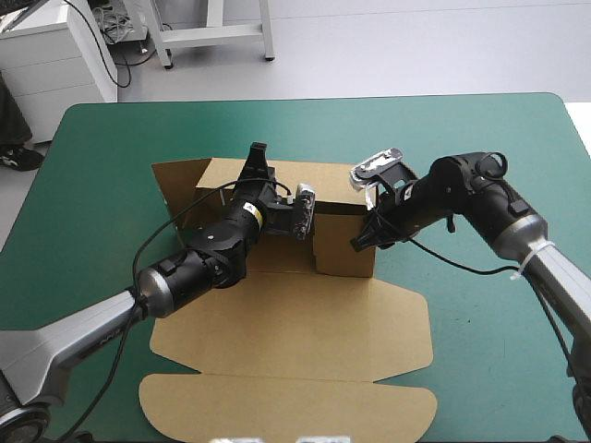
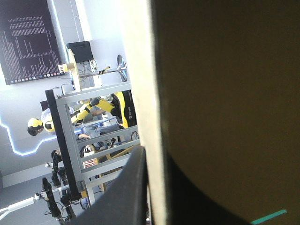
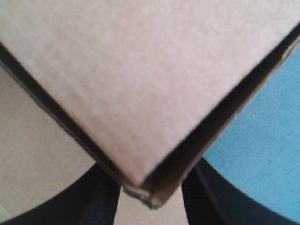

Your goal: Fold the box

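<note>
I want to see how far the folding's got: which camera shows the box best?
The high view: nearly the whole brown box shows there, walls raised at the far end, the rest flat. The left wrist view shows a pale board edge and the room beyond, the right wrist view just one corner.

The table (image 1: 314, 98) fills most of the high view, and its teal-green cover (image 1: 480, 129) lies flat and smooth. The far edge runs straight across at 12 o'clock and ends in rounded corners at 10 and 2 o'clock. Bare cover shows as a wide band at 12 o'clock, a broad stretch from 3 to 5 o'clock, and a narrower one at 9 o'clock. The right wrist view shows a wedge of the cover (image 3: 262, 154). The left wrist view shows only a thin sliver of the cover (image 2: 268, 216).
</note>
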